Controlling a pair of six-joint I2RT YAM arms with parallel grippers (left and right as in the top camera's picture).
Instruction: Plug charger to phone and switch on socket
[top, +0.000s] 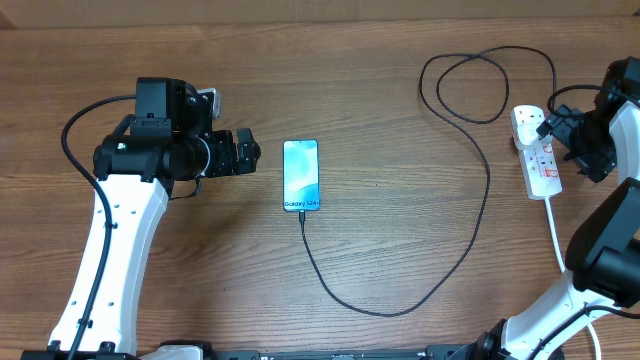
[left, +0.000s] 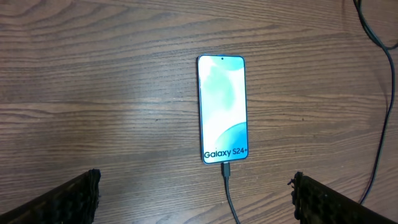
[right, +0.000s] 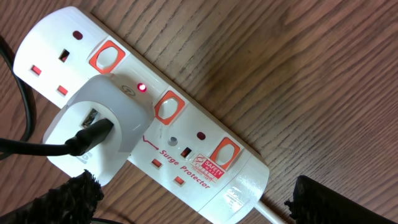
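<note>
The phone (top: 301, 176) lies flat mid-table, its light-blue screen lit and reading "Galaxy S24"; it also shows in the left wrist view (left: 222, 109). The black charger cable (top: 452, 255) has its tip in the phone's near edge (left: 226, 169) and loops right to a white adapter (right: 99, 127) plugged into the socket (top: 537, 150). The socket (right: 205, 155) has red switches, and a small red light glows by the adapter. My left gripper (left: 196, 196) is open and empty, just left of the phone. My right gripper (right: 193, 199) is open above the socket, holding nothing.
The socket's thick white cord (top: 556, 235) runs toward the near edge beside my right arm. The charger cable makes a loop (top: 485, 85) at the back right. Bare wooden tabletop (top: 380, 60) surrounds everything.
</note>
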